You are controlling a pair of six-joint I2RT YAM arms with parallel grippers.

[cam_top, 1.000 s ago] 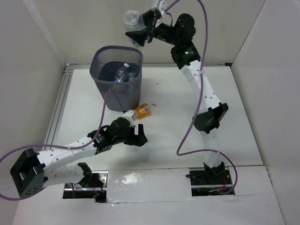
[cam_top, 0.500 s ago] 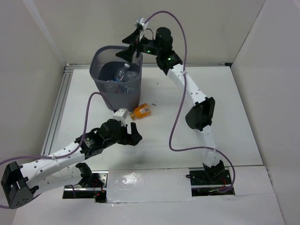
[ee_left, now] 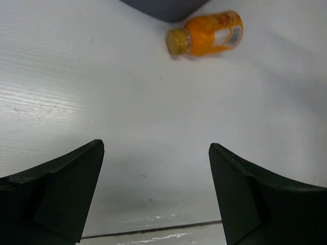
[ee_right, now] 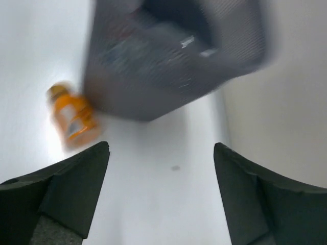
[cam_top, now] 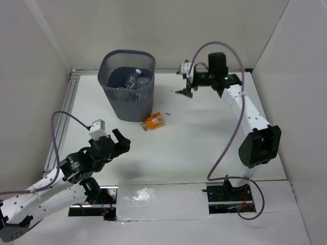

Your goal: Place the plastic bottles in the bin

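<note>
Jaws wide; left arm [cam_top: 51, 179] low, right arm [cam_top: 245, 106] extended far.

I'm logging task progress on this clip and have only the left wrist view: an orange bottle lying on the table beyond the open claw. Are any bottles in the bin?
Observer: Yes. The top view shows clear plastic bottles lying inside the bin.
Operator: Where is the other arm?
Observer: The right claw is to the right of the bin, over the table. It is open with nothing between its fingers.
Operator: Any other bottles outside the bin?
Observer: None that I can see. The orange bottle is the only one, lying beside the bin's base.
</note>
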